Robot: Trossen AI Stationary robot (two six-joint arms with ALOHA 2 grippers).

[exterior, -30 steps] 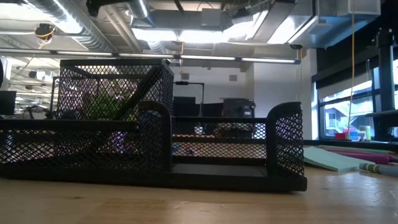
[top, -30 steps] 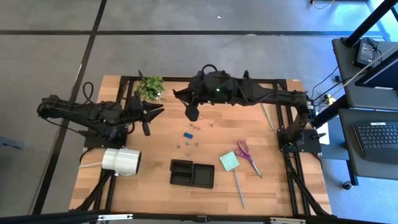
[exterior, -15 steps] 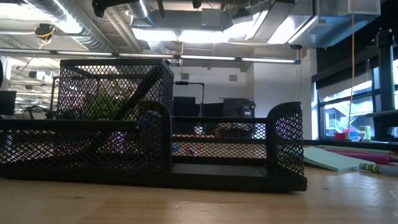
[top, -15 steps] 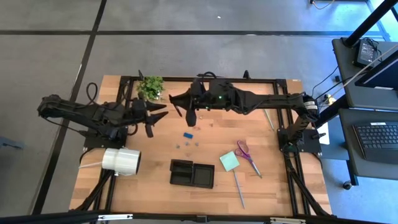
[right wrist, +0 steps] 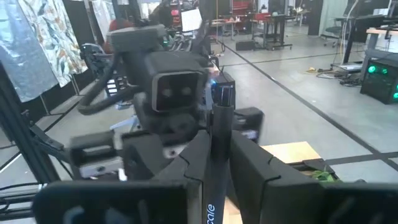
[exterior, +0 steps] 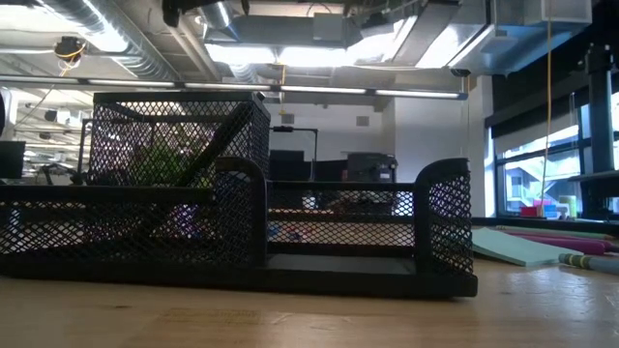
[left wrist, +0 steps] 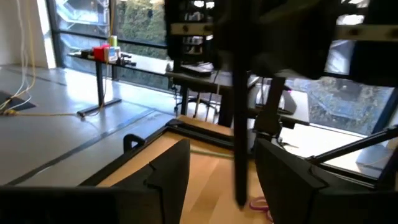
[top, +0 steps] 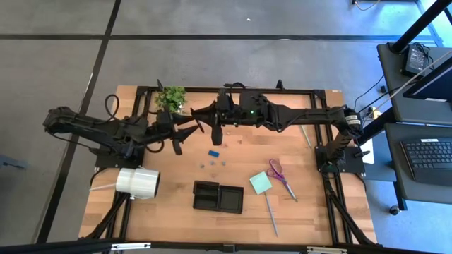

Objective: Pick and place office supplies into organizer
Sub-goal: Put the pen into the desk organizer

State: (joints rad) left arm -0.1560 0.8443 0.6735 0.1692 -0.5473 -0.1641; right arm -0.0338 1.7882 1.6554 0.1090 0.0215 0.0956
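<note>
Wooden table (top: 169,212) carries the organizer (top: 218,197) near its front; my right wrist view shows my right gripper (right wrist: 219,163) pinching a black pen (right wrist: 216,155); my left gripper (top: 185,130) gapes, empty.

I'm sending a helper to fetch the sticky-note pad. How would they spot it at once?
Find the black organizer near the wooden table's front edge. Just to its right lies the sticky-note pad, a flat pale green square, unlike the purple-handled scissors beside it.

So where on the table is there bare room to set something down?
Bare wood lies between the white roll and organizer, and along the far right edge. Crowded: clips, sticky-note pad, scissors.
</note>
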